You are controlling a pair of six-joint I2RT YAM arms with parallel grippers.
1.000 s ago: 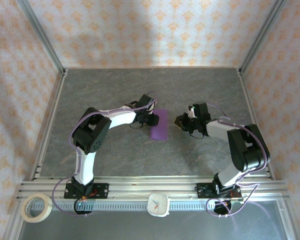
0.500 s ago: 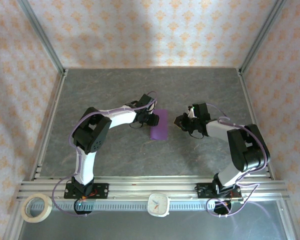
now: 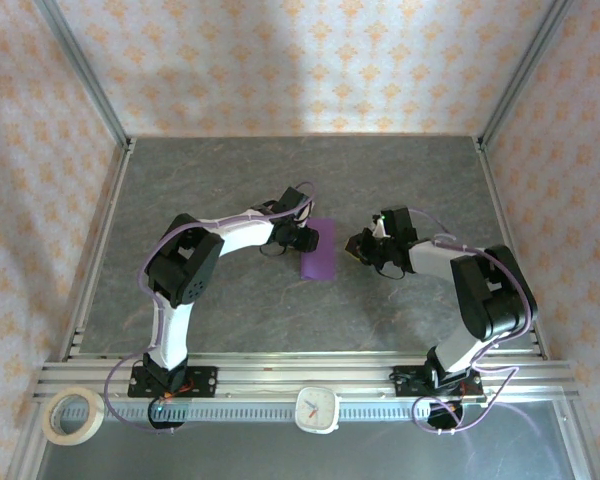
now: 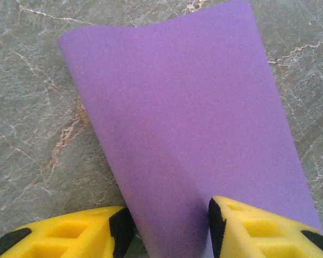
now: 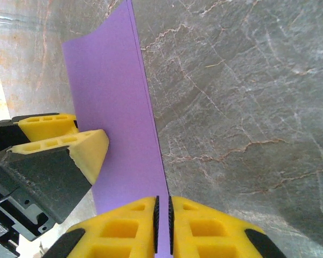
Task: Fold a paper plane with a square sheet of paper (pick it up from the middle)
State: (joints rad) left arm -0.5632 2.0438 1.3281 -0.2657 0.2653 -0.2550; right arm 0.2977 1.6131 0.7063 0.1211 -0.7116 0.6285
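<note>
Nearest, well on the near side of the square sheet of paper, a roll of masking tape and a small white clock sit on the rail at the desk's edge. The tape is far to the sheet's left, and the clock is almost straight in front of it. The purple sheet lies folded into a narrow strip at mid-desk. At its left edge the left tool pinches it, the paper bowing up between both yellow fingers. Just right of the sheet, the right tool has its fingers pressed together, lined up with the doubled edge. From above, a sliver of desk separates the two.
</note>
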